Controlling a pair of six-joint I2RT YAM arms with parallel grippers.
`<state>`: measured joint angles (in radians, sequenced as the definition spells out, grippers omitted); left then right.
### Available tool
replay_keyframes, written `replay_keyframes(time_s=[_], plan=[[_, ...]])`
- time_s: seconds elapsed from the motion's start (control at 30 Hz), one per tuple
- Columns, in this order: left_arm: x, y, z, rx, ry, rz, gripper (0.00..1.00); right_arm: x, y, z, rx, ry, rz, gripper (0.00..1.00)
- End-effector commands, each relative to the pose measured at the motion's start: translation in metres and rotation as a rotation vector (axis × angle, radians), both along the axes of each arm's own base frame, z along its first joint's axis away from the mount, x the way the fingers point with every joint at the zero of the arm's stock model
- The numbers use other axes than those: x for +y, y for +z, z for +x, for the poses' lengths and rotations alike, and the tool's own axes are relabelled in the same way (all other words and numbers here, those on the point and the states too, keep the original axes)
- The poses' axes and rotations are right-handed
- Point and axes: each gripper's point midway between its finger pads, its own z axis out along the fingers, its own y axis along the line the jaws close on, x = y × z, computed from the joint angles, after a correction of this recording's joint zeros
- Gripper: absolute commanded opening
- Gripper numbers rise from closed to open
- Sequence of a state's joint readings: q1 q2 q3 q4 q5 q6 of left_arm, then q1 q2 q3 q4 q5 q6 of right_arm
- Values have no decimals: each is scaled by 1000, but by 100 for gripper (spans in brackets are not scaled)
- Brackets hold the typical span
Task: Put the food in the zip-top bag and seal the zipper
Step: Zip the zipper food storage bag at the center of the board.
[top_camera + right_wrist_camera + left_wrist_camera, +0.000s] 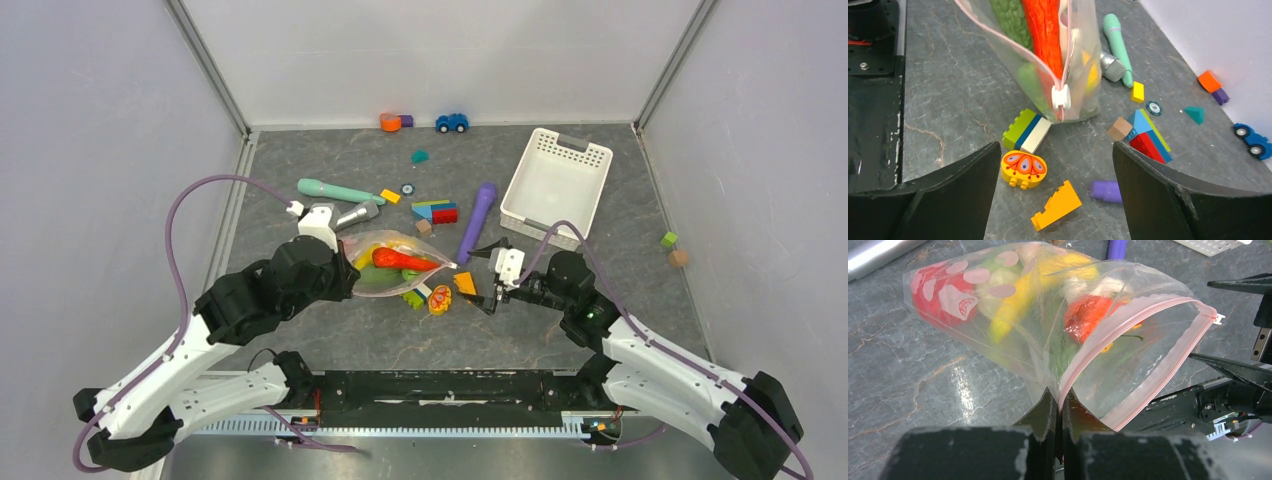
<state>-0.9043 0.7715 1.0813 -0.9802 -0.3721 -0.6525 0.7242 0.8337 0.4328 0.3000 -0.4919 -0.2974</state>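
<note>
Left gripper (1059, 401) clamping shut on zipper (1153, 380) left end. Right gripper (1056, 147) gaping wide, gripping nothing. Zip-top bag (395, 265) held up over mid-table, food (1040, 30) inside, mouth unsealed. Slider (1060, 97) sitting just left of right gripper; zipper running left-right; right arm nearer.

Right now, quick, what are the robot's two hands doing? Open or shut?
Left end effector: shut, pinching the zip-top bag at its zipper.
Right end effector: open, holding nothing.
</note>
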Motion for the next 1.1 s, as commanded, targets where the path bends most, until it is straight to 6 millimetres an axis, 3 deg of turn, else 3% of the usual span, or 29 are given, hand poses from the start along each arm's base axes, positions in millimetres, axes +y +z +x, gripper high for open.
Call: replay_keyframes(time_s=[0.0,0.17,0.27,0.4,0.47,0.67,1.07], plan=[[4,17,-2,-5,39,-64,2,8,18,-7,-65,58,102,86],[2,15,-5,7,33,-75,2,18,23,-14,-63,136,146,78],[2,16,-6,8,29,-79,2,23,20,-8,-46,131,135,72],[5,19,-7,-4,30,-89,2,26,16,-2,-38,119,119,47],[5,19,-7,-7,34,-90,2,27,15,-4,-42,132,117,42],[5,20,-7,-7,29,-89,2,29,25,-9,-77,161,172,42],[2,21,-12,4,4,-107,2,34,27,8,-65,108,210,44]])
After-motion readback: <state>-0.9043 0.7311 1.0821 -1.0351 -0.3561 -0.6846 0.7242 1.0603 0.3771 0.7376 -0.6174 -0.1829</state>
